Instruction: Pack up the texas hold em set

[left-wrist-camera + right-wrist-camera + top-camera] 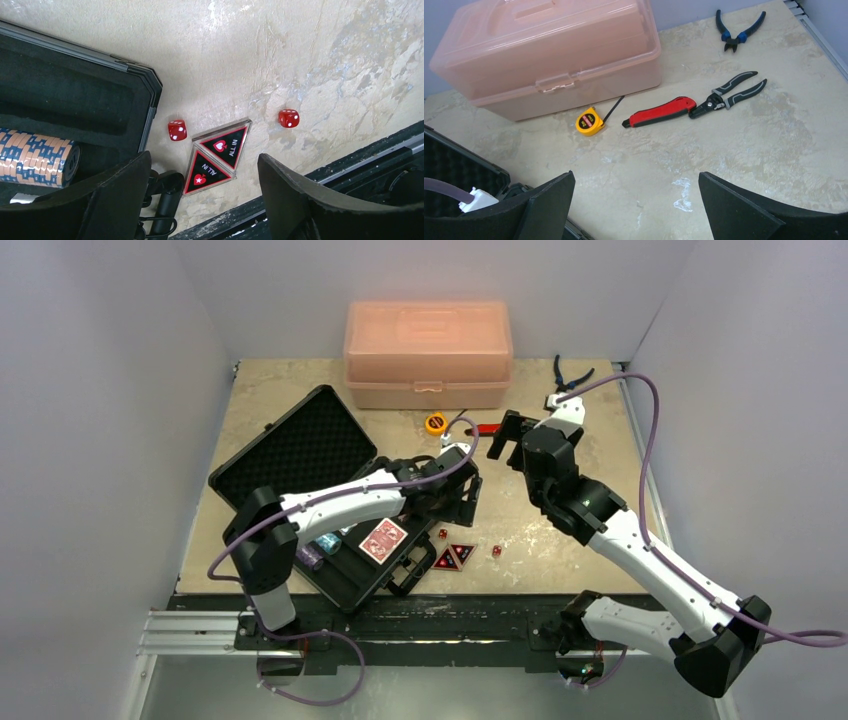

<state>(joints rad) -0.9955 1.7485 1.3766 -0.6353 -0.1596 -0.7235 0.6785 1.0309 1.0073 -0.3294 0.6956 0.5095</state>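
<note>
Left arm (340,502) is reaching rightward, elbow bent; left gripper (204,157) is pointing down, jaws spread wide, holding nothing. Right arm (640,540) is stretching forward-left; right gripper (636,175) is hovering, jaws wide, empty.

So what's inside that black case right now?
A red card deck and chip stacks lie in the case. The left arm crosses over it, hiding the rest of the tray.

"ALL IN" on triangles (226,145) (both)
</note>
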